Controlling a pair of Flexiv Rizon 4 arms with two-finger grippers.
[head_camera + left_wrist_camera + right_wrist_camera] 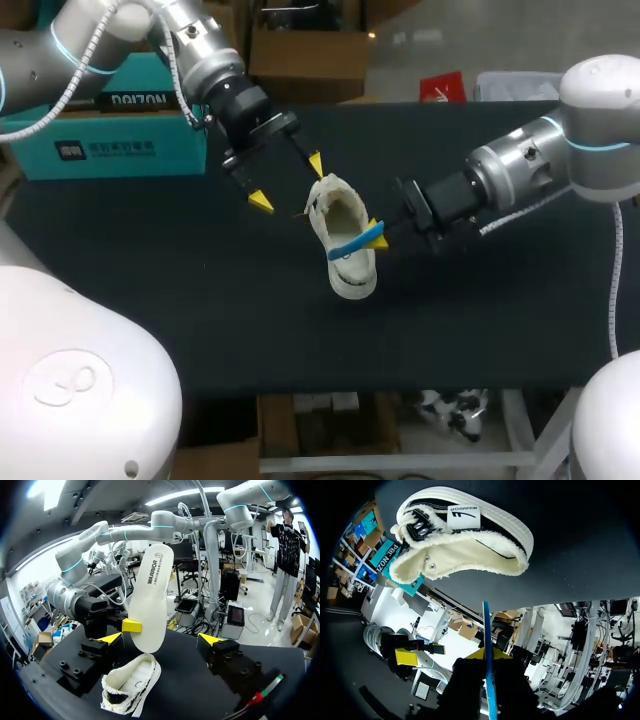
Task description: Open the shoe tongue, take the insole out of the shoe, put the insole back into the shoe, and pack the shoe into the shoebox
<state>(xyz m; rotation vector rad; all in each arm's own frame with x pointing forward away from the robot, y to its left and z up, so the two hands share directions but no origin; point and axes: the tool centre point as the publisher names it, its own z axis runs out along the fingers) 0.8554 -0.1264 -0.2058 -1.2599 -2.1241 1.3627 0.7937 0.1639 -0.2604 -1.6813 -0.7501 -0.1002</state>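
Shoe lies mid-table, toe toward the far edge; right jaws clamp the insole upright over it; left jaws gape wide, empty, by the toe.

The left arm and right arm have white rounded shells, silver wrist sections, thin glowing blue rings and white coiled cables; the black jaws end in yellow tips.

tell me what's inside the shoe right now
Only pale lining shows in the shoe; its toe end is covered. The insole is out, held above in the right gripper.
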